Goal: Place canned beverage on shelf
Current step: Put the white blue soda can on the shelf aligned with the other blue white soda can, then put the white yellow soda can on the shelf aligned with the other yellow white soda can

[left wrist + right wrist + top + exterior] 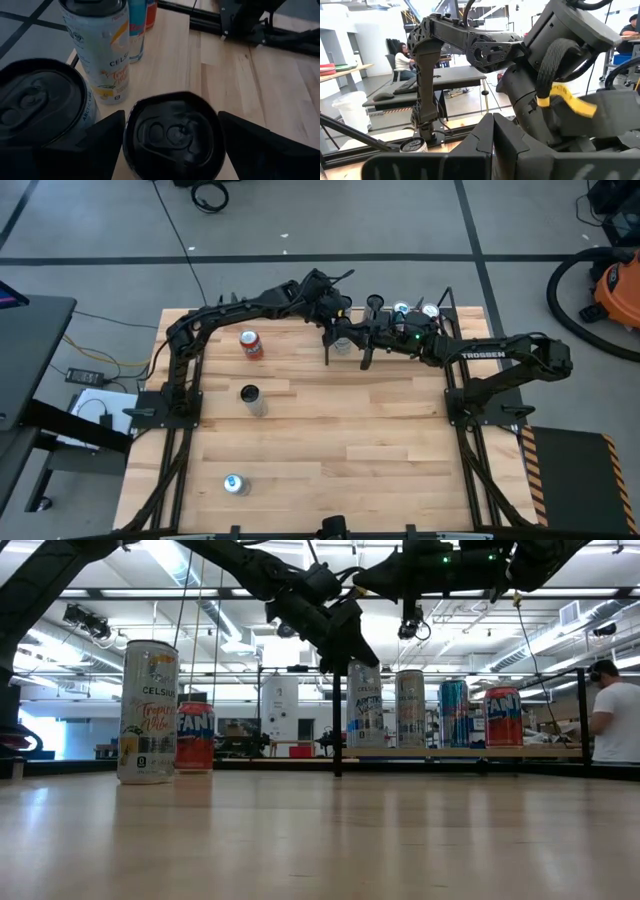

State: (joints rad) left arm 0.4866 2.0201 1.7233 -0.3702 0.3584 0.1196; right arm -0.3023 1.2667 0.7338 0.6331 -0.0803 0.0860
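A dark-topped canned beverage (pixel 172 135) stands upright on the pale wooden shelf (pixel 165 65) at the table's far side, also seen from above as the can (pixel 343 345). My left gripper (pixel 172 150) is open. It slants down over the can's top, with one finger on either side of the can. Whether the fingers touch its wall does not show. My right gripper (pixel 492 150) is shut and holds nothing. It hovers level above the shelf (pixel 440 751), pointing toward the left arm (pixel 470 40).
More cans stand on the shelf beside this one: a dark-topped can (pixel 35 100), a white Celsius can (pixel 102 55), a blue one (pixel 137 30) and a red one (pixel 503 715). On the tabletop stand a red can (pixel 251 345), a dark-topped can (pixel 252 400) and a silver-topped can (pixel 236 485). A person (pixel 615 720) stands beyond the table.
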